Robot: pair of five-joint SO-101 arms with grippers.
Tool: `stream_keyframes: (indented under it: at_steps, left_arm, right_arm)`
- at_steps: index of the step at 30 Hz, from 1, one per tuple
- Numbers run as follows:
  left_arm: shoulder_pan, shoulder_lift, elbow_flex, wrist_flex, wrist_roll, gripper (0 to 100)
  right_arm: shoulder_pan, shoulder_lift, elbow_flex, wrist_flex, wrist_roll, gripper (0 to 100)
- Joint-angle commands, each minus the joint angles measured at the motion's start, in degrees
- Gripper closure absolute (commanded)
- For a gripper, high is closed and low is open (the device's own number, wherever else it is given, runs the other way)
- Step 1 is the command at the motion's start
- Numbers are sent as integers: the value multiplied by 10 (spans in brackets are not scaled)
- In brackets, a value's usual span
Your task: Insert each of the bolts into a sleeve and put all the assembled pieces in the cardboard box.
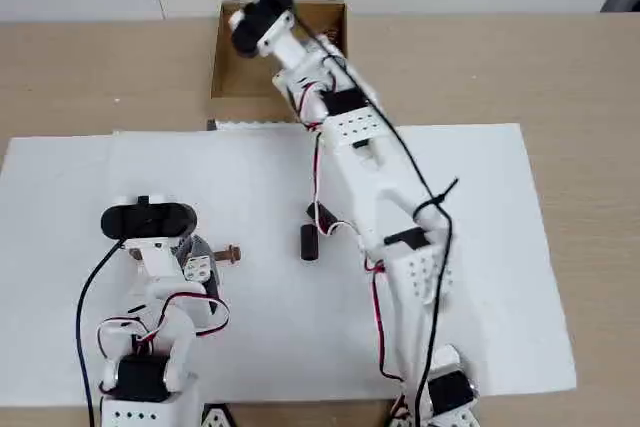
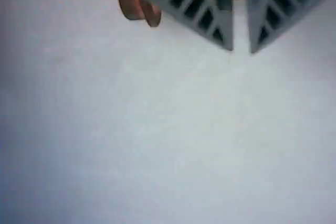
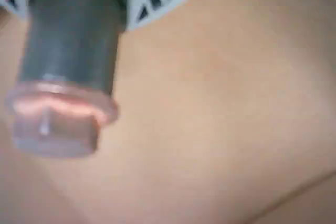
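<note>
One arm (image 1: pixel 370 177) outstretched over cardboard box (image 1: pixel 228 69)

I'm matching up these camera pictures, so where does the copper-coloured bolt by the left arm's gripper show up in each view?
High view: the copper-coloured bolt sticks out from the left gripper, over the white paper sheet.
Left wrist view: its head shows beside the grey fingers, over the paper.
Right wrist view: a different bolt, seated in a black sleeve.
Shared landmark: the white paper sheet, high and left wrist views.
</note>
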Motion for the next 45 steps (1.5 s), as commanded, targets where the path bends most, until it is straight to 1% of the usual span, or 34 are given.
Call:
stream_keyframes:
  at_steps: [1,4,9,14,16,21,23,28,30,32,37,45]
  left_arm:
    - [-3,-3,-2,-1,-3,994]
    - [-3,-3,-2,-1,-3,994]
    - [-3,-3,-2,-1,-3,994]
    - [-3,-3,-2,-1,-3,994]
    - [-3,-3,-2,-1,-3,994]
    - [-3,-3,-2,-1,-3,994]
    - [-3,-3,-2,-1,-3,994]
    - [-3,-3,-2,-1,-3,994]
    - [-3,-3,-2,-1,-3,994]
    - [-3,-3,-2,-1,-3,994]
    - [-3,-3,-2,-1,-3,994]
    - [-3,-3,-2,-1,-3,994]
  right_arm:
    - [-7,22,-91,-20,12,995]
    - [-13,55,-134,-15,12,995]
    - [-21,73,-144,-15,12,986]
    - [-22,75,-144,-14,12,864]
    - [-22,74,-144,-14,12,868]
    - [-22,70,-144,-14,12,917]
    - [-23,66,-149,2,12,923]
    - [-32,36,-181,105,8,924]
    - [-34,24,-199,147,7,950]
    - [-36,11,-216,183,-14,998]
    - [-38,-18,-257,273,-77,996]
    - [-39,-41,-343,422,-127,996]
